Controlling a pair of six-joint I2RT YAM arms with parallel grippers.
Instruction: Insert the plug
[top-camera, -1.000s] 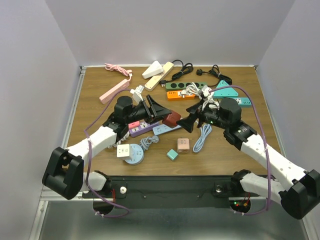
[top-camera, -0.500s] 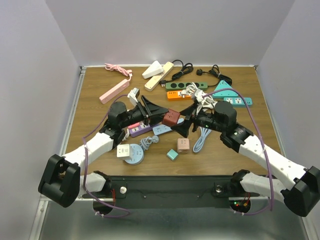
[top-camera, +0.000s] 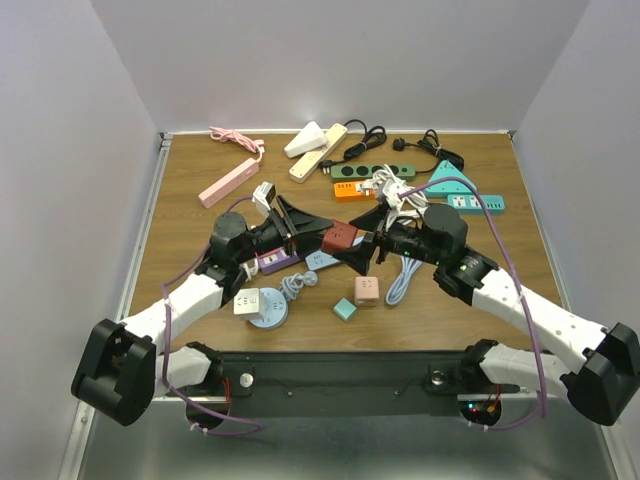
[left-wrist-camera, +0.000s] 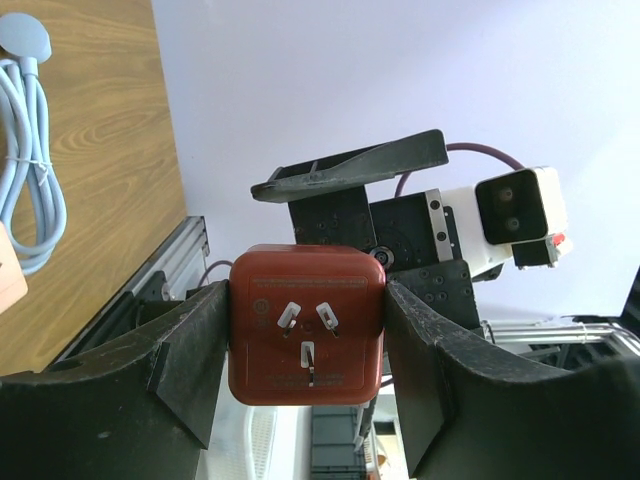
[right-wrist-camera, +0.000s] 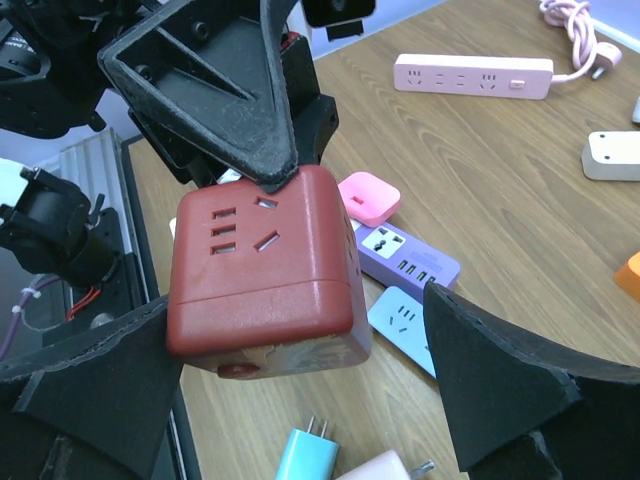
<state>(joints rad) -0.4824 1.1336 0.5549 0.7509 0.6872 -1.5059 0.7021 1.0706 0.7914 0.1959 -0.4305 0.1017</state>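
A red cube plug adapter (top-camera: 340, 238) hangs above the table's middle. My left gripper (top-camera: 322, 232) is shut on it; in the left wrist view the adapter (left-wrist-camera: 305, 325) sits between both fingers (left-wrist-camera: 190, 360), its three prongs facing the camera. My right gripper (top-camera: 358, 248) is open and straddles the same adapter (right-wrist-camera: 265, 265), whose socket face points up. Its left finger (right-wrist-camera: 100, 390) is at the cube's side and its right finger (right-wrist-camera: 500, 380) stands apart. A purple power strip (right-wrist-camera: 405, 255) and a light blue strip (right-wrist-camera: 400, 315) lie on the table below.
A teal plug (right-wrist-camera: 305, 450), a pink cube plug (top-camera: 366, 290) and a pale blue cable (top-camera: 405, 275) lie near the front. A pink strip (top-camera: 228, 183), cream strip (top-camera: 318, 152), orange strip (top-camera: 350, 190), green strip (top-camera: 365, 172) and teal triangle strip (top-camera: 450, 185) lie at the back.
My right gripper has moved left and closed in around the red adapter. The left gripper has kept hold of the adapter at about the same spot while its arm swung a little.
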